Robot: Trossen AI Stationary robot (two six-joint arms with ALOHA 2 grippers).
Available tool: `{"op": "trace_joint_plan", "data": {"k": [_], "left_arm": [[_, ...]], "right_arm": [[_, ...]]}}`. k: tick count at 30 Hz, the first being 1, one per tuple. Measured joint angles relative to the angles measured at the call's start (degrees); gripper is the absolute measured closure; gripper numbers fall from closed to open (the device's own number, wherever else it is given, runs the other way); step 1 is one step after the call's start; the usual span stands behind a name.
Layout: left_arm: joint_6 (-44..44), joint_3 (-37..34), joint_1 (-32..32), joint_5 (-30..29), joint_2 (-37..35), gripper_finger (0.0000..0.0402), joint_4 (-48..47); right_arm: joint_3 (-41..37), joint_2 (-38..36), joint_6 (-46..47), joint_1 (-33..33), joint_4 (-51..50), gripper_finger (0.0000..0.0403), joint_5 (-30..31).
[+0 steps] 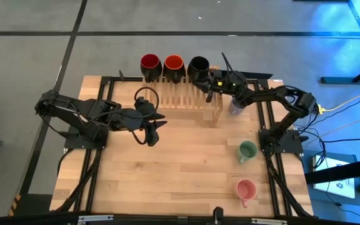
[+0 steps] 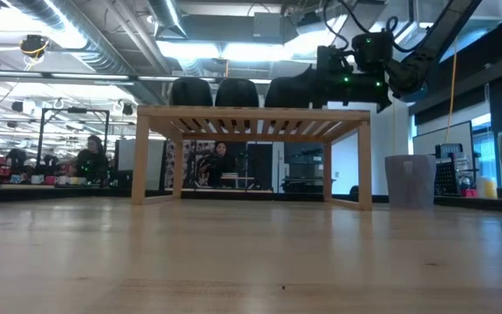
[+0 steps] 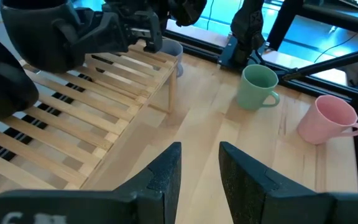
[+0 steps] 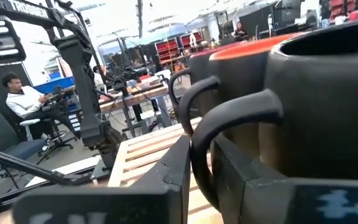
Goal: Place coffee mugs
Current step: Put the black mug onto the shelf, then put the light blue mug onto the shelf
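High view: right end effector [image 1: 206, 89] at the black mug [image 1: 198, 65] on the wooden rack [image 1: 183, 95], fingers narrow astride its handle. Dark red mug [image 1: 150, 64] & red-orange mug [image 1: 173, 64] stand beside it. Left end effector [image 1: 155, 128] over the surface [image 1: 167, 175], part open, empty. Green mug [image 1: 247, 150], pink mug [image 1: 245, 189] on surface, right side.

1. I see broad bare table [image 1: 167, 181] in front of the rack [image 1: 186, 100]; my left gripper [image 1: 153, 129] has free passage there.
2. Three mugs [image 1: 174, 64] crowd the rack's back edge.
3. Green mug [image 1: 247, 150] and pink mug [image 1: 245, 189] stand along the right side, lavender mug [image 1: 236, 107] beside the rack's corner.
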Motion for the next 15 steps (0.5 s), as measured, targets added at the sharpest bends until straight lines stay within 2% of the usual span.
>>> {"op": "trace_joint_plan", "data": {"k": [6, 15], "left_arm": [[0.0, 0.0, 0.0, 0.3, 0.0, 0.0299, 0.0], [0.0, 0.0, 0.0, 0.4, 0.0, 0.0299, 0.0]], "right_arm": [[0.0, 0.0, 0.0, -0.1, -1.6, 0.0329, 1.5], [2.6, 0.0, -0.2, 0.0, -5.7, 0.0253, 0.3]]}}
